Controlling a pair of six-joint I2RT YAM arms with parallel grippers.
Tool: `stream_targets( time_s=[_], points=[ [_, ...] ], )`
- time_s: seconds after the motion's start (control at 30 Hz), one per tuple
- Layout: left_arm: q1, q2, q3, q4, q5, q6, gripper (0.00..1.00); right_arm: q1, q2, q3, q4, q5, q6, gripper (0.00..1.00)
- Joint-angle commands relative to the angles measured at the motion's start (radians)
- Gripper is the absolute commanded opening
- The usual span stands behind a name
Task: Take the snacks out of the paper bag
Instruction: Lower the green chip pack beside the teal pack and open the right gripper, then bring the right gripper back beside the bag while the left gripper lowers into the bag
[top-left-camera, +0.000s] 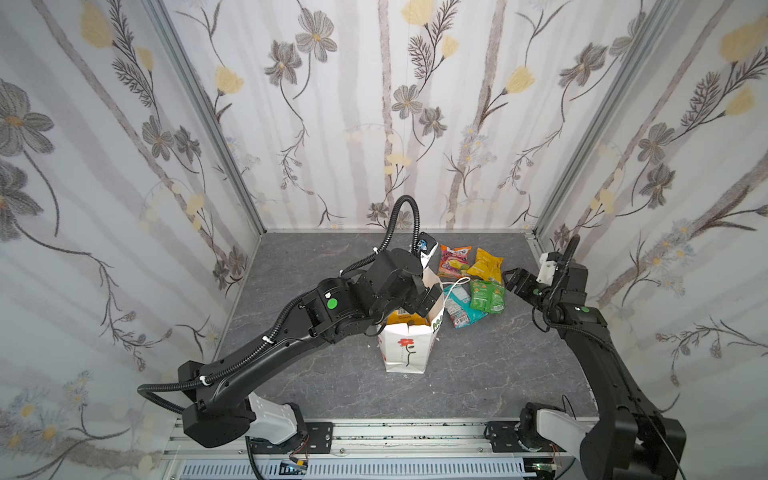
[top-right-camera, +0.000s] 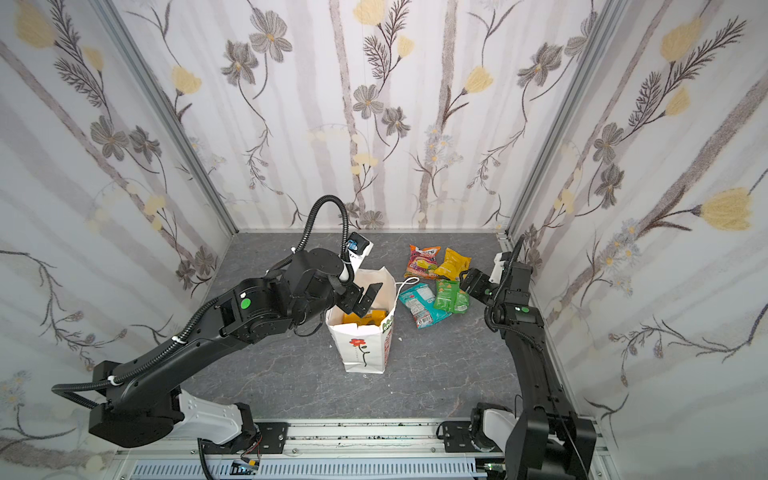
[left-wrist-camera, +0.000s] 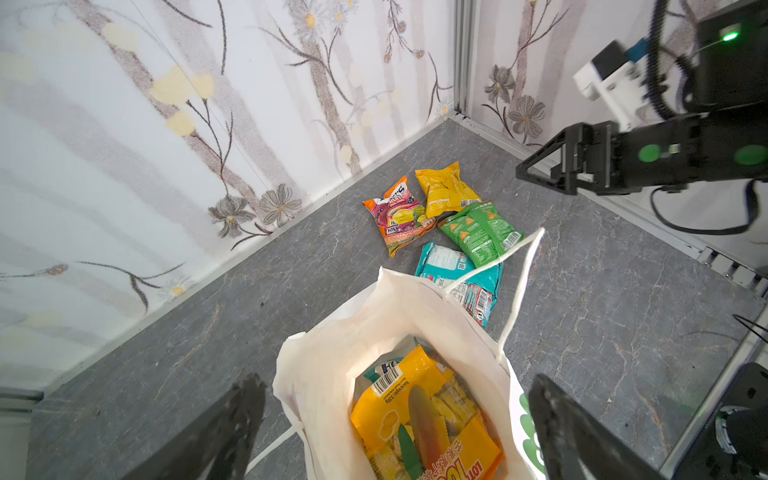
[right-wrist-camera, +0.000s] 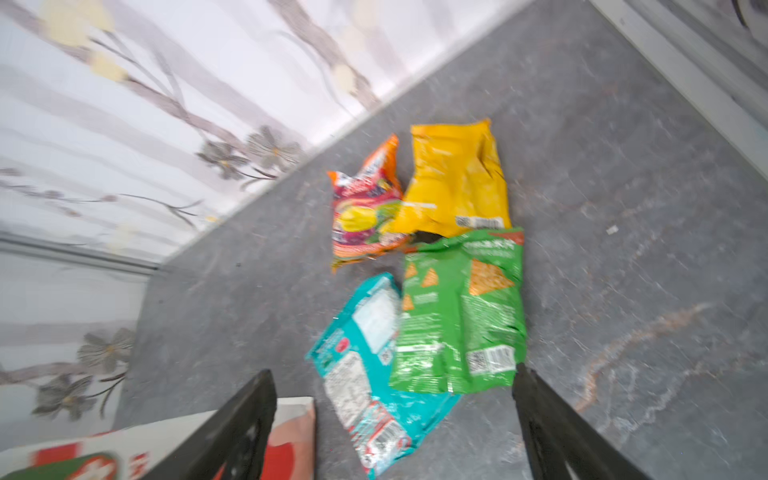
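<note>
The left hand (top-right-camera: 360, 300) hangs over the mouth of the paper bag (top-left-camera: 405, 349), fingers wide apart and empty. The bag stands upright mid-bench (top-left-camera: 332, 374). Inside lies the orange packet (left-wrist-camera: 424, 419) marked "100", with a second packet (left-wrist-camera: 384, 368) barely showing beneath. It looks light, crinkly and slippery to me: better to pinch the sealed top edge than the puffed middle. To the right, the teal packet (top-left-camera: 465, 309), orange-pink packet (top-left-camera: 454, 261), green packet (top-left-camera: 487, 295) and yellow packet (top-left-camera: 485, 264) lie clustered on the bench. The right hand (top-left-camera: 506, 282) hovers just beside them, spread open, holding nothing.
</note>
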Motion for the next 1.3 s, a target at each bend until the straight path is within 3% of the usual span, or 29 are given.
stream_targets(
  time_s=[0.0, 0.13, 0.43, 0.73, 1.27],
  points=[
    [0.016, 0.014, 0.013, -0.025, -0.022, -0.08, 0.96, 0.045, -0.085, 0.068, -0.042, -0.097, 0.017, 0.9],
    [0.054, 0.028, 0.02, -0.042, 0.022, -0.146, 0.89, 0.115, -0.156, 0.147, -0.073, -0.198, 0.018, 0.99],
    [0.145, 0.067, 0.025, -0.102, 0.222, -0.28, 0.8, 0.301, -0.171, 0.32, -0.163, -0.461, -0.005, 0.99],
    [0.166, 0.194, 0.087, -0.22, 0.305, -0.346, 0.62, 0.505, -0.051, 0.583, -0.517, -0.313, -0.192, 0.99],
    [0.176, 0.254, -0.091, -0.103, 0.371, -0.319, 0.61, 0.552, -0.055, 0.558, -0.497, -0.216, -0.197, 0.99]
  ],
)
